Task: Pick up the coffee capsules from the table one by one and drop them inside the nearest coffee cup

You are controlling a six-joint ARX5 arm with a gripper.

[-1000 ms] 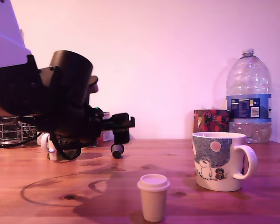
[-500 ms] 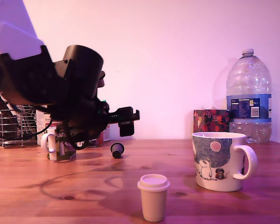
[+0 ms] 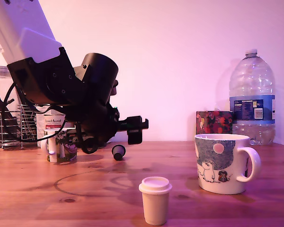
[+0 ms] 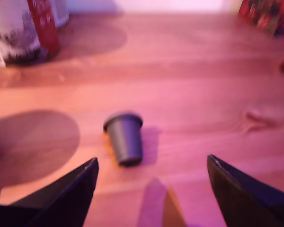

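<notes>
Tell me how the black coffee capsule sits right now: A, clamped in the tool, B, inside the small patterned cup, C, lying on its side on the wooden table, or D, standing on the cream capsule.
C: the black coffee capsule lies on its side on the wooden table, free beyond the open fingers of the tool, which do not touch it.

My fingers (image 4: 61, 198) stand wide, with bare table (image 4: 203, 118) around the black capsule (image 4: 125, 138). Only the small mug (image 3: 61, 144) stands near, beside it.
</notes>
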